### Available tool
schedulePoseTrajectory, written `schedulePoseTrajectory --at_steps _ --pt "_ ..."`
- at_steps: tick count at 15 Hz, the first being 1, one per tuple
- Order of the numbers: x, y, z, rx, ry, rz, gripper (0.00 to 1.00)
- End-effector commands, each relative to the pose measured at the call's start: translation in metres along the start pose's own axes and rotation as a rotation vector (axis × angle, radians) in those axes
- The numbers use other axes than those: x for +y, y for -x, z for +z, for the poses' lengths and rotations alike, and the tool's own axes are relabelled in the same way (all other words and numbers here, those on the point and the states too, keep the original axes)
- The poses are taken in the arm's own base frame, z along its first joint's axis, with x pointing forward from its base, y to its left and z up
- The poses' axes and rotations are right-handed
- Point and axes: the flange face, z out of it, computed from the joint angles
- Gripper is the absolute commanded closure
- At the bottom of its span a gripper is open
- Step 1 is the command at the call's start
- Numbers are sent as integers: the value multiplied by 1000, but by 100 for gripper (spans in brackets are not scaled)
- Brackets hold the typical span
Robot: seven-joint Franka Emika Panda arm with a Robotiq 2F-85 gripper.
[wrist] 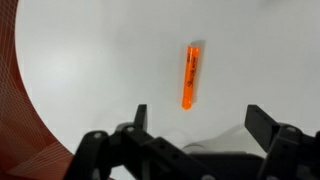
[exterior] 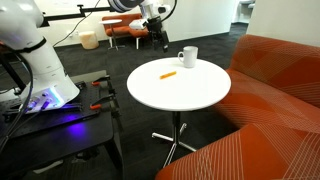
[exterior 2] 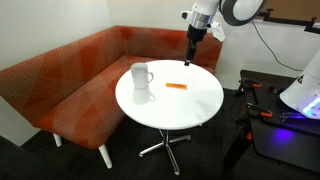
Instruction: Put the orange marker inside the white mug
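The orange marker [exterior: 168, 74] lies flat on the round white table [exterior: 190, 95]; it also shows in an exterior view [exterior 2: 176, 87] and in the wrist view [wrist: 190, 75]. The white mug [exterior: 187, 57] stands upright near the table's edge, handle to the side, also seen in an exterior view [exterior 2: 140, 76]. My gripper [exterior: 160, 40] hangs above the table's rim, open and empty, a short way from the marker; it shows in an exterior view [exterior 2: 189, 58] too. In the wrist view the open fingers [wrist: 200, 122] sit just below the marker, not touching it. The mug is partly in the wrist view, mostly hidden behind the gripper.
An orange sofa [exterior 2: 60, 75] wraps around the table's side, also seen in an exterior view [exterior: 275, 95]. The robot base and a dark cart [exterior: 50, 100] with red clamps stand beside the table. Chairs and a small round table [exterior: 90, 40] stand further back.
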Motion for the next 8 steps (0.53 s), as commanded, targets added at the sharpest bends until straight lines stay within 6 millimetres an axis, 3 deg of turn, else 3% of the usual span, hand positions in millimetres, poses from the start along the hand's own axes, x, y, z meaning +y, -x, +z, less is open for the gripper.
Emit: schedulePoseTrajectory --at_steps 1,8 --pt "15 -21 27 31 -8 -41 0" --pt "22 -43 80 -29 -86 -95 0"
